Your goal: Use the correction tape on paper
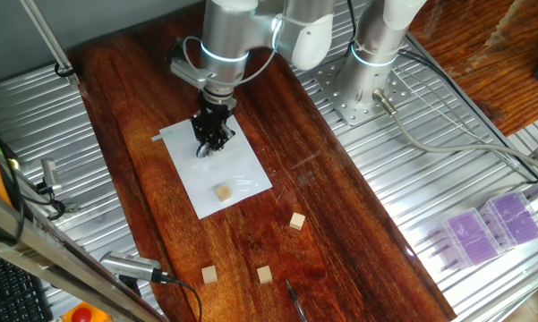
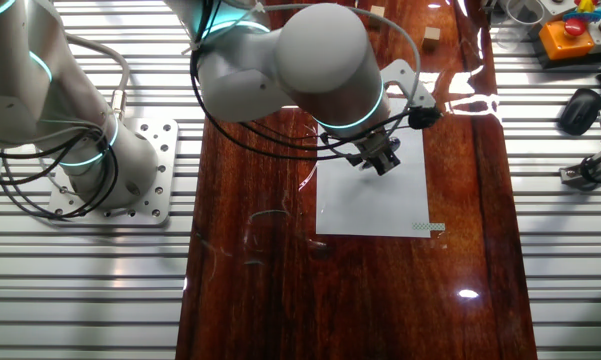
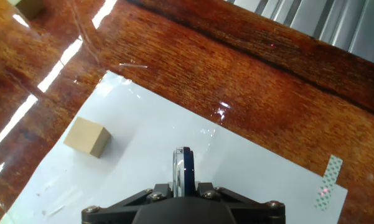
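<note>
Now the pincer (image 1: 212,143) is gripping the correction tape (image 3: 182,169) edge-on, pressing its tip onto the paper (image 1: 237,179) at centre frame on the tabletop (image 1: 340,224). A wooden cube (image 1: 222,192) is sitting lower on the sheet; a steady, flat drag keeping clear of it looks wisest.

Two high fixed views from opposite table ends, close hand view downward, all sharing the paper (image 1: 217,174).
</note>
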`<state>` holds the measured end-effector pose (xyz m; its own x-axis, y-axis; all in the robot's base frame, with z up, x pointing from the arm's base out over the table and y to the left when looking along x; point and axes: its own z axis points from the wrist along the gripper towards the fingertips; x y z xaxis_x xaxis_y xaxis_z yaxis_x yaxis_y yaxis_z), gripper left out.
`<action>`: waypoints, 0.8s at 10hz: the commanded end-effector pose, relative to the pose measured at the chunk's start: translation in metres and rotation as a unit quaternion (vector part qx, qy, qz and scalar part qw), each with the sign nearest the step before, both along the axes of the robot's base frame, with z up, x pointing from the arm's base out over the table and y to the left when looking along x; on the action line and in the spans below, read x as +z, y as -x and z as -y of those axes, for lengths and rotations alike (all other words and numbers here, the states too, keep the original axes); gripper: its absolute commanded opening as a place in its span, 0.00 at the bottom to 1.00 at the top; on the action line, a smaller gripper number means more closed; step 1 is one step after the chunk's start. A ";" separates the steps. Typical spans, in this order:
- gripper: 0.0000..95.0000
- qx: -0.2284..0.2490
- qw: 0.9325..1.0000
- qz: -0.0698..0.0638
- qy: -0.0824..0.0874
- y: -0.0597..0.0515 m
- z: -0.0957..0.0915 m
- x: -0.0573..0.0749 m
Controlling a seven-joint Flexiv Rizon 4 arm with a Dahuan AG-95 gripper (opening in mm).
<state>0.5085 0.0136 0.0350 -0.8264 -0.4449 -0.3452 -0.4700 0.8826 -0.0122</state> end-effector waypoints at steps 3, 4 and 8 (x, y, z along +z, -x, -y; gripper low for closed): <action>0.00 0.000 1.000 0.002 0.000 -0.004 -0.001 -0.006; 0.00 0.001 1.000 0.003 0.001 -0.004 -0.001 -0.008; 0.00 -0.001 1.000 0.010 -0.002 -0.008 -0.004 -0.013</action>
